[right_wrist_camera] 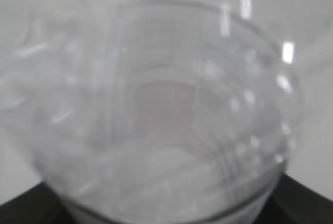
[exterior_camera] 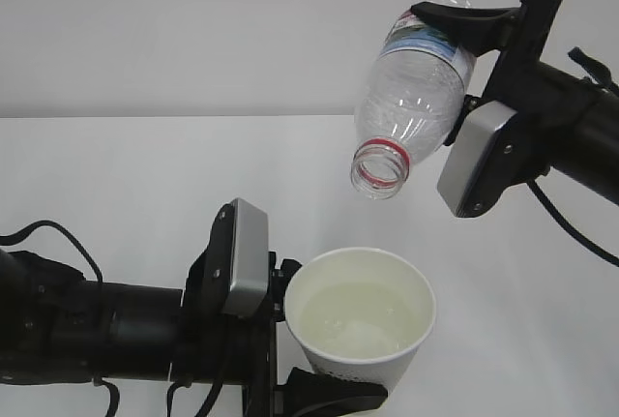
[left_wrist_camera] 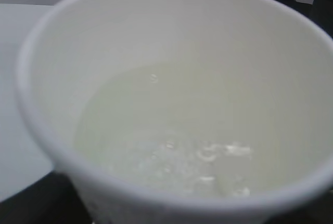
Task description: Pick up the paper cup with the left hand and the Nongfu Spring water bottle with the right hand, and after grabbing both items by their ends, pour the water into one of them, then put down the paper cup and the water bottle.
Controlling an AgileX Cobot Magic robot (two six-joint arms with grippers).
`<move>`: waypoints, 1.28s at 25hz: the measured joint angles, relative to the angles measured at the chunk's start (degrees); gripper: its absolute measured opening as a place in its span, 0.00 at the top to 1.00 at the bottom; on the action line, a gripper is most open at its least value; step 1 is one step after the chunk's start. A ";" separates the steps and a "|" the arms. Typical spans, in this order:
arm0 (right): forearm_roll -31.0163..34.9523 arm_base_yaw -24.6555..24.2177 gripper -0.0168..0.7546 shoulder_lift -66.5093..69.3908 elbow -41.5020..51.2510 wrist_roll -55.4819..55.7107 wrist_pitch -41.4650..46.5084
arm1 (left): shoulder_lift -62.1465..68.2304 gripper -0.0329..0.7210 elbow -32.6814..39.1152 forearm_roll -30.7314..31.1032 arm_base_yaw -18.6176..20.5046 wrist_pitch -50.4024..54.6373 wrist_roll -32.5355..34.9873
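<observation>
The white table [exterior_camera: 116, 204] fills most of the view, running back to a plain pale wall. Over its right side the right hand [exterior_camera: 455, 49] reaches in from the edge, its black arm and grey wrist block slanting down, jaws clamped across the labelled upper body of the Nongfu Spring water bottle [exterior_camera: 411, 98]. The bottle hangs tipped well past level, base up and away, its open mouth with the red neck ring pointing down and to the left, above the cup and clear of it; it looks emptied, though the close view from that wrist is only a blur of clear ribbed plastic. Low on the left, the left hand [exterior_camera: 309, 340] comes in level, its fingers closed around the side of the paper cup [exterior_camera: 360, 325], one black finger showing beneath the cup's wall. The cup stands upright, held just beside the grey block, rim open to the bottle above. Inside it lies the water [left_wrist_camera: 171, 151], clear with small bubbles, covering the bottom.
</observation>
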 joint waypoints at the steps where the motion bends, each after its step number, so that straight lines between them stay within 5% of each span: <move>1: 0.00 0.00 0.35 0.00 0.00 0.00 0.00 | 0.00 0.20 0.00 0.00 0.00 0.00 0.00; 32: 0.00 0.00 0.35 0.00 0.00 13.41 0.00 | 0.00 0.20 0.00 0.00 0.00 0.00 0.00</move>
